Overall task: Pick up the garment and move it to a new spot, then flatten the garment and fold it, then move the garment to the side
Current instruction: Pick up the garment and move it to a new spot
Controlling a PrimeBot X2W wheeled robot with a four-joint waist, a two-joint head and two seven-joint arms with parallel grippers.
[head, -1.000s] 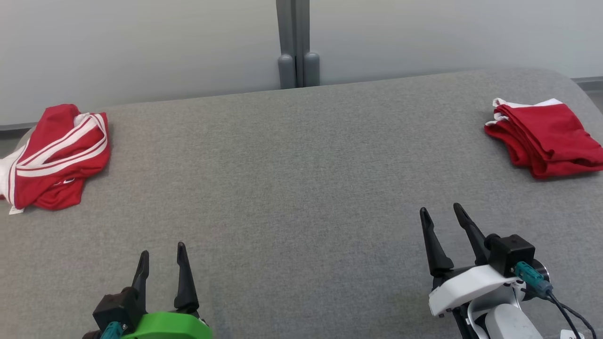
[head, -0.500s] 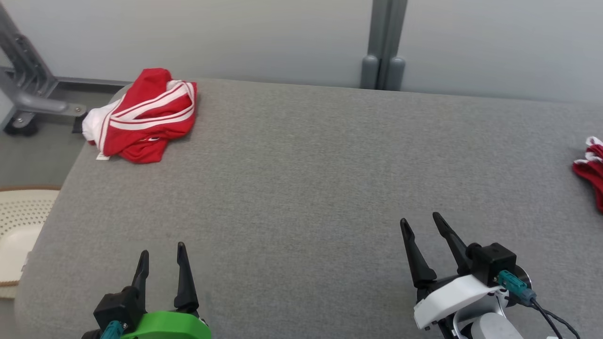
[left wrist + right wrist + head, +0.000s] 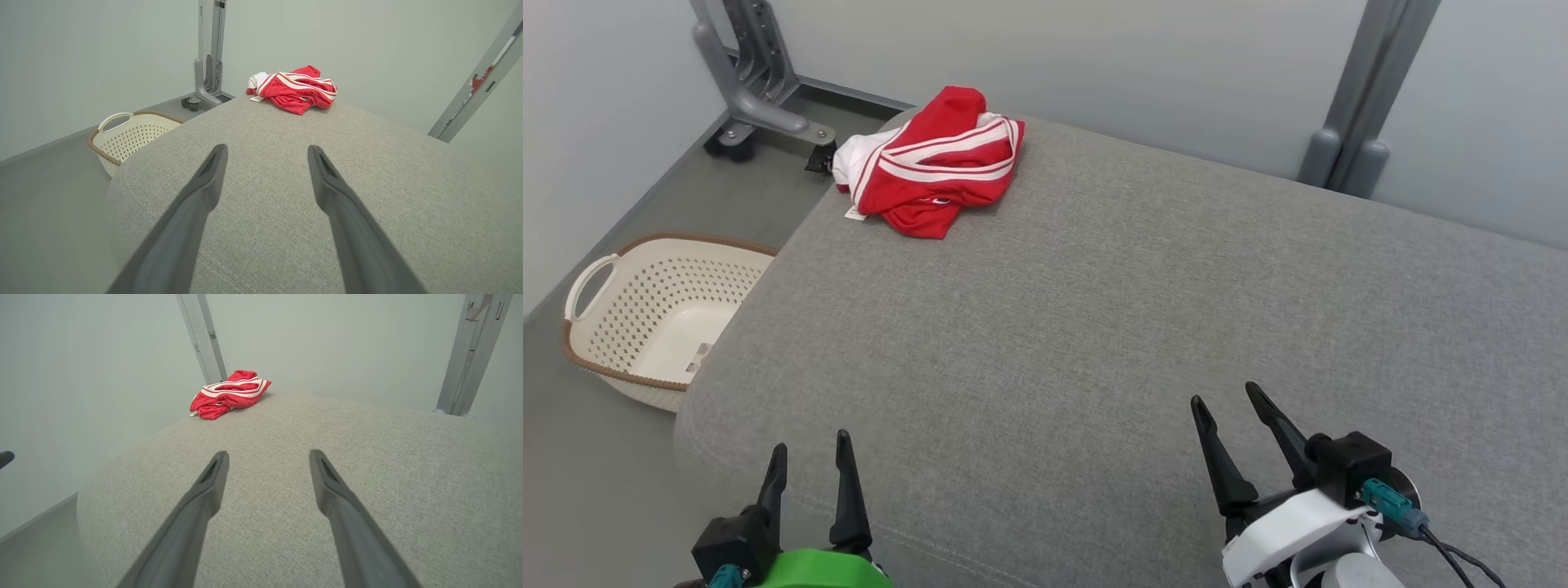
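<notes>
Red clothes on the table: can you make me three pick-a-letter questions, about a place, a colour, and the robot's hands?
1. Where on the grey fabric-covered table is the crumpled red white-striped garment? A. far left corner B. middle C. near right
2. The perforated plastic basket on the floor is A. blue B. cream, brown-rimmed C. black
3. The left gripper and right gripper are A. both shut B. both open, empty C. one shut
Answers: A, it lies by the far left edge; B, cream walls under a brown rim; B, jaws apart, nothing between.
</notes>
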